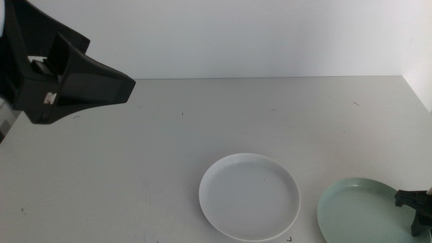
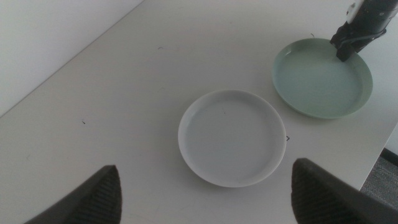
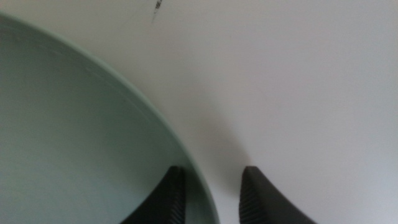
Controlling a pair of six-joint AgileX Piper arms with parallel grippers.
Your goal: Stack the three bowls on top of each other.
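Straddling the mint green bowl's [image 3: 81, 130] right rim, the right gripper [image 3: 211, 193] has one jaw inside, one outside, narrowly parted at the table's [image 1: 169, 155] near right. White bowl [image 1: 249, 196] lies just left. Left gripper [image 2: 205, 193] hovers wide open, far left.

We see only part of the mint green bowl [image 1: 354, 212], its near side cut off at the frame's edge beside the right hand [image 1: 413, 206], itself mostly out of view. The third bowl escapes us.
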